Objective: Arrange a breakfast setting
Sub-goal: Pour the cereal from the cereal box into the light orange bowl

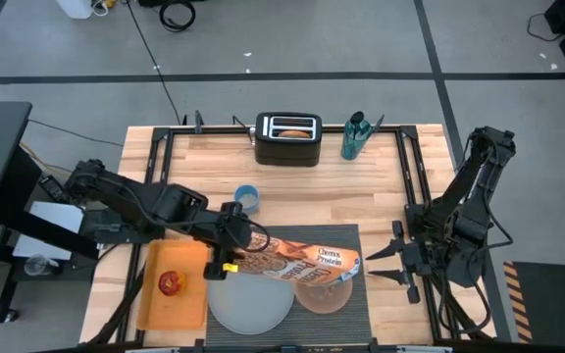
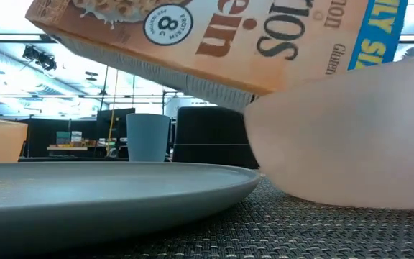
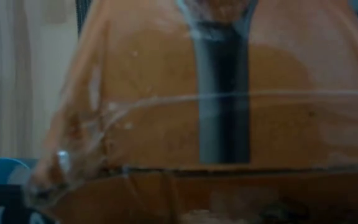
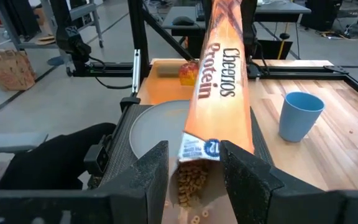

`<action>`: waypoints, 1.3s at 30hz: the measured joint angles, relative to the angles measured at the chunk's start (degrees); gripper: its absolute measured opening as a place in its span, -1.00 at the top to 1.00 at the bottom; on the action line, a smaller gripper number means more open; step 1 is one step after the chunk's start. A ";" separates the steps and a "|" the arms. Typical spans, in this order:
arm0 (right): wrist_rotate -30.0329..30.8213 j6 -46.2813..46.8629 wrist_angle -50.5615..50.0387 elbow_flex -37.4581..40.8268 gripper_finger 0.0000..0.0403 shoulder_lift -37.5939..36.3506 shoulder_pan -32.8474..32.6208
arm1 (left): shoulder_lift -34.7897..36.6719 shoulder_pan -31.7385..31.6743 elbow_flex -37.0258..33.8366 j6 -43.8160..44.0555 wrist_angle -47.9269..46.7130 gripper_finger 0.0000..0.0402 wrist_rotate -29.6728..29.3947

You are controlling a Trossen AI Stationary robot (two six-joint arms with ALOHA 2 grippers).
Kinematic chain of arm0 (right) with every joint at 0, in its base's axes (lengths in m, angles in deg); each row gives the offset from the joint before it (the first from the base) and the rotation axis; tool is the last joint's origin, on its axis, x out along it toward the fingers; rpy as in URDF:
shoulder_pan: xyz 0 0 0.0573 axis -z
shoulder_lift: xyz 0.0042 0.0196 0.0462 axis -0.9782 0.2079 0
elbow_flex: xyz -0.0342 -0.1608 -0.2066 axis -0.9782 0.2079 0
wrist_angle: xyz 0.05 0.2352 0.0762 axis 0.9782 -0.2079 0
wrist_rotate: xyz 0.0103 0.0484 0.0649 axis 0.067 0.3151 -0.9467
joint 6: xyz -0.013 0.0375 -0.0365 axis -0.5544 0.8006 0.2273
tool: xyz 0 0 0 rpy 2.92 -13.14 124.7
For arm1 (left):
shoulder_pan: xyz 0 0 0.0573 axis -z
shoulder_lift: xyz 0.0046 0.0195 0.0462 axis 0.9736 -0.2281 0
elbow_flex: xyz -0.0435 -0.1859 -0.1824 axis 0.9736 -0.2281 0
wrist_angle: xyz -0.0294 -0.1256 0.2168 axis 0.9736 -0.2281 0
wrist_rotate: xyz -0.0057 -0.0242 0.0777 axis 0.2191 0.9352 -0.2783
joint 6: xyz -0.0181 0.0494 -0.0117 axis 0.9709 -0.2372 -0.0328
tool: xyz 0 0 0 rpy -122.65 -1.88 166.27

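The orange cereal box (image 1: pixel 297 257) hangs lengthwise over the dark grey placemat (image 1: pixel 312 233), narrow side panel up. Its open end tips down over the pink bowl (image 1: pixel 324 292). Cereal pieces (image 4: pixel 188 180) sit in the open mouth. My left gripper (image 1: pixel 226 243) is shut on the box's closed end. My right gripper (image 4: pixel 193 152) is part open just short of the open end. The pale grey plate (image 1: pixel 251 302) lies on the mat beside the bowl. A red apple (image 1: pixel 172 283) rests on an orange tray (image 1: pixel 155 304) to the left. My left gripper holds the cereal box by its closed bottom end (image 1: pixel 241 253), reaching from the table's left and slanting down. The gripper body hides how the fingers sit. The box is lifted clear, sloping down toward the bowl. My right gripper holds nothing, its two fingertips parted just short of the box's open top end (image 4: pixel 197 140). The fingers come nearly level from the table's right, along the box's length. That end hangs just above the bowl.
A black toaster (image 1: pixel 287 139) stands at the far edge with something browned in a slot. A teal holder (image 1: pixel 354 137) stands beside it. A small blue cup (image 1: pixel 247 199) stands just behind the mat. Bare wood lies far right of the mat.
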 joint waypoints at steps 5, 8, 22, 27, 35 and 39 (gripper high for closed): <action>0.03 -0.02 0.03 0.00 0.25 0.00 0.04 | 0.74 -0.50 -0.04 0.68 1.25 0.14 -0.43; 0.16 -0.05 0.04 0.00 0.25 0.00 0.04 | 0.76 -0.50 -0.06 0.99 -1.55 0.14 -0.52; 0.18 -0.05 0.02 0.00 0.25 0.00 0.04 | 0.74 -0.37 -0.07 1.17 -0.39 0.14 -0.61; 0.19 -0.05 0.02 0.00 0.25 0.00 0.04 | 0.74 0.26 -0.07 1.17 -0.39 0.14 0.20; 0.35 -0.68 0.04 0.00 0.25 0.00 0.04 | 1.88 0.24 -0.11 1.28 0.22 0.14 0.90; 0.64 -0.70 0.04 0.00 0.25 0.00 0.04 | 2.25 0.24 -0.11 1.37 0.19 0.14 1.10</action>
